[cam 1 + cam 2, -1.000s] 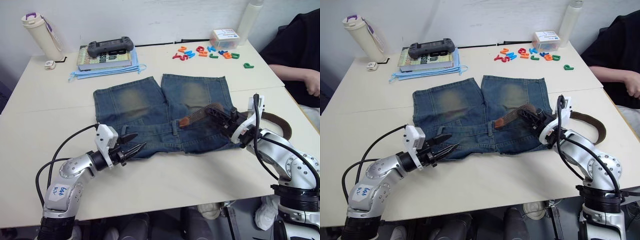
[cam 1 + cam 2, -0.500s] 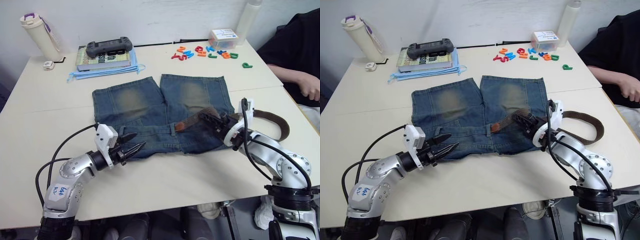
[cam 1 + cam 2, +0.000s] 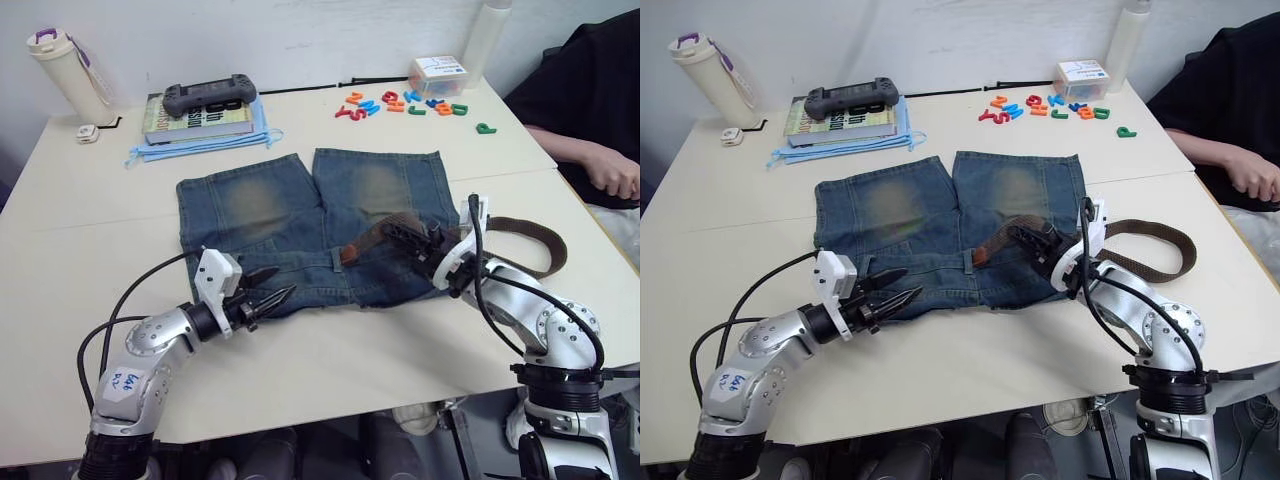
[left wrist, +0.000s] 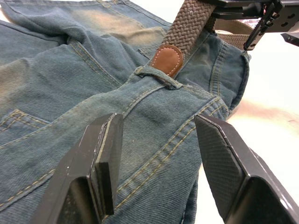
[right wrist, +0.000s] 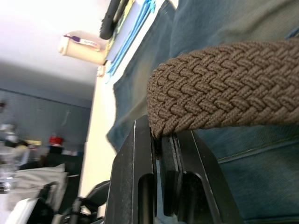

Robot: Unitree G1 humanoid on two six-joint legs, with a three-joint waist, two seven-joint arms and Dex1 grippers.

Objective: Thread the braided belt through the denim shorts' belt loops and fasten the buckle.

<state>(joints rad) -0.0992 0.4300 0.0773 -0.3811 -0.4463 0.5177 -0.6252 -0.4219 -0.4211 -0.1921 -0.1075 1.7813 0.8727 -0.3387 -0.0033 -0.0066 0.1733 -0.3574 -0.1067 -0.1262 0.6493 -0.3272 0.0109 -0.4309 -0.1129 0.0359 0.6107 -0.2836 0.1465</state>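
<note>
Right gripper (image 3: pixel 1032 243) carried braided belt (image 3: pixel 1002 236) leftward.

A pale table (image 3: pixel 330 370) carries denim shorts (image 3: pixel 300 225), part of a braided belt (image 3: pixel 525 235), a book (image 3: pixel 195 118) on blue cloth, coloured letters (image 3: pixel 405 103), a bottle (image 3: pixel 62 62), and perhaps a small box (image 3: pixel 437 72).

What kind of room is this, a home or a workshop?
Probably a lab or office set up for tests, not a home. Plain pale tables pushed together hold an odd mix of props: denim shorts, toy letters, a game controller on a book. A person sits alongside.
</note>
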